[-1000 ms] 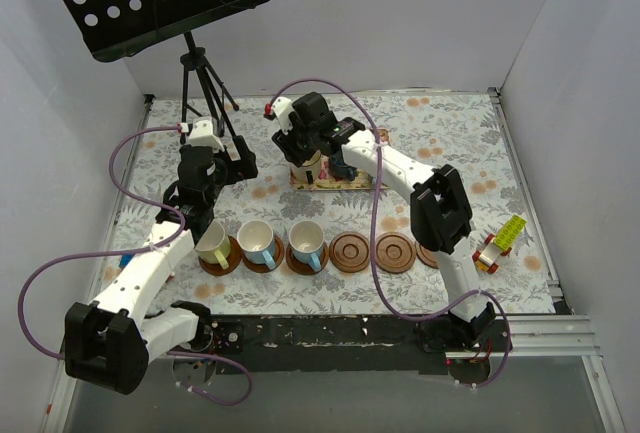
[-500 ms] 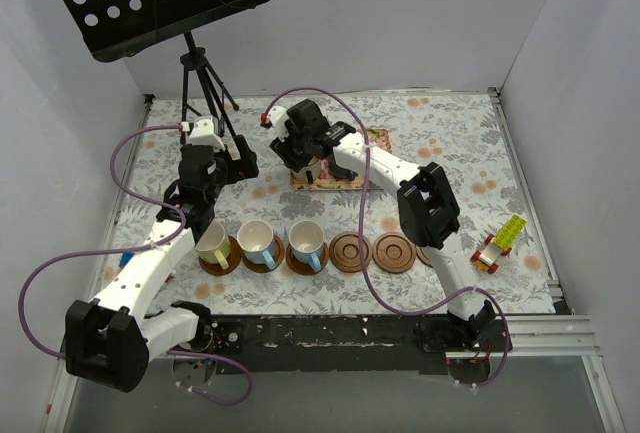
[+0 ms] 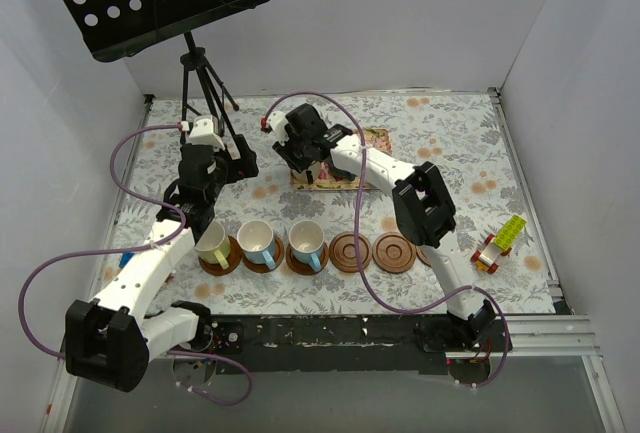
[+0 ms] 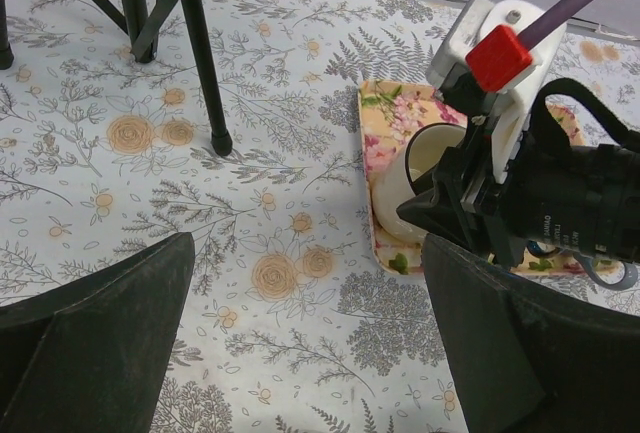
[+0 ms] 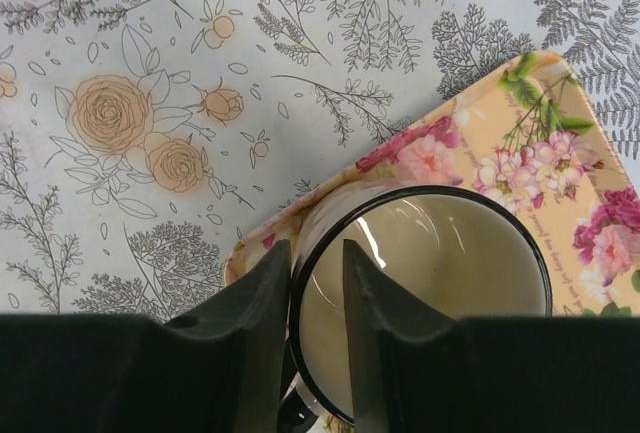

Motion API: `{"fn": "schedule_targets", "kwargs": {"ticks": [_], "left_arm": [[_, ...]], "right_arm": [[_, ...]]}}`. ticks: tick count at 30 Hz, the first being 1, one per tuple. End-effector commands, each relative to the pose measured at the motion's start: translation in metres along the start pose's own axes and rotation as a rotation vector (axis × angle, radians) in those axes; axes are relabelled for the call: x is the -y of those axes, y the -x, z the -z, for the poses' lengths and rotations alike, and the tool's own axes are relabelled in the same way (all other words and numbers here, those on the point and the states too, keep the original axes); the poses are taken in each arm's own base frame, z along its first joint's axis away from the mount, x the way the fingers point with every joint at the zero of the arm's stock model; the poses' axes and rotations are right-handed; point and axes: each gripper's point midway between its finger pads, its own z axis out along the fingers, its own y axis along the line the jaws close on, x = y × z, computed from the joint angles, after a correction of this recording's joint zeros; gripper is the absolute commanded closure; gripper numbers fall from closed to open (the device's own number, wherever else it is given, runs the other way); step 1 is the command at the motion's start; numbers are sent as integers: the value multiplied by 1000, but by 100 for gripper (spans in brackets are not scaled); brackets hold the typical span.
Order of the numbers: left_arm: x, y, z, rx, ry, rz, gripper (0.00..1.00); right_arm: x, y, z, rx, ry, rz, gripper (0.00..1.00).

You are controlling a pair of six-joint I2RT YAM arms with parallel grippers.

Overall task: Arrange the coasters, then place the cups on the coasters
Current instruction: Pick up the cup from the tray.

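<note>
Straddling cream cup (image 5: 450, 263) rim, right gripper (image 5: 316, 265)

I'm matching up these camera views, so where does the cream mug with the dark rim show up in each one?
Right wrist: cream mug at bottom centre, jaws astride its rim.
Left wrist: right of centre, on the tray's left end.
Top: centre back, mostly hidden under the right gripper.
Shared landmark: the flowered tray.

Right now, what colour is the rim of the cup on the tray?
The rim is black; right wrist view.
</note>
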Motion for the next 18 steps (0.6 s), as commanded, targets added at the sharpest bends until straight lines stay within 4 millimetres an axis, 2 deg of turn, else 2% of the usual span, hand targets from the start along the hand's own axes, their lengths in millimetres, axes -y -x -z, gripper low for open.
{"fn": "schedule_targets", "kwargs": {"ticks": [1, 4, 11, 14, 18], "left_arm": [[2, 19, 2, 42, 1, -4, 2], [3, 19, 1, 36, -2, -3, 2], [5, 20, 3, 40, -13, -1, 2], [6, 23, 4, 47, -15, 2, 2], [6, 23, 5, 50, -16, 2, 2]], "right_arm": [[8, 6, -3, 17, -17, 9, 71], [9, 10, -1, 24, -26, 5, 81], [16, 17, 7, 28, -54, 20, 91], [17, 17, 10, 22, -59, 22, 99], [18, 24, 16, 42, -66, 27, 99]]}}
